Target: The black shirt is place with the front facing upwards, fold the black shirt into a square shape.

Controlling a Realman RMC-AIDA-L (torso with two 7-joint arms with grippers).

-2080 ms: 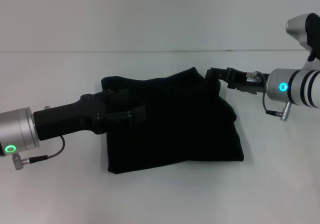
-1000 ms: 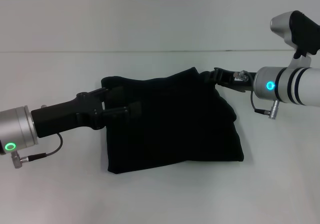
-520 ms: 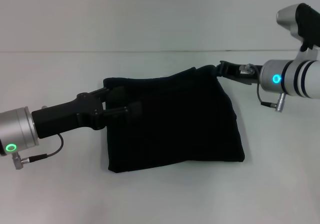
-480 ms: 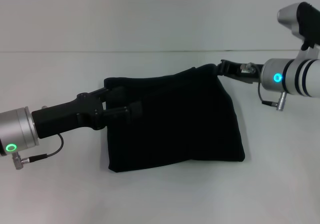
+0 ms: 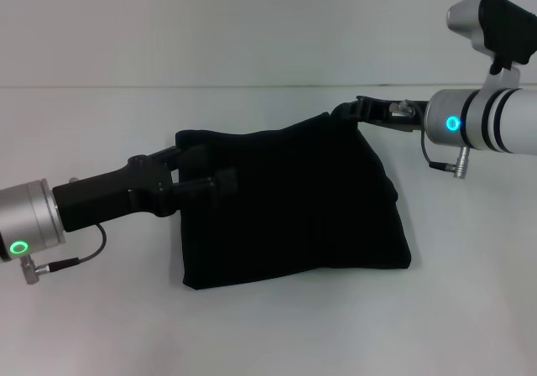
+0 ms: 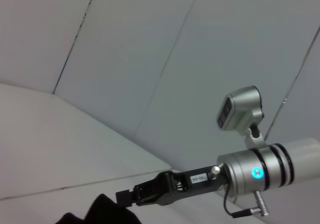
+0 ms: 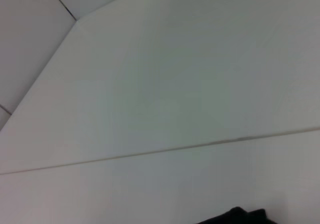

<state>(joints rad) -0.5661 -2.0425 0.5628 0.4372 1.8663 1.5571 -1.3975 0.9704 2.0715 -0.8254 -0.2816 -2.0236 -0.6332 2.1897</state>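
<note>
Head view: both pincers, left pincer (image 5: 201, 173) and right pincer (image 5: 346, 110), reach level over black shirt (image 5: 294, 204) corners, grip unclear.

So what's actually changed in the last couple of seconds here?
Mostly the right gripper: it kept shifting back and forth at the black shirt's far right corner and now sits there a little higher. That corner now looks slightly raised. The left gripper stays at the shirt's left edge, and the folded bundle lies as before.
</note>
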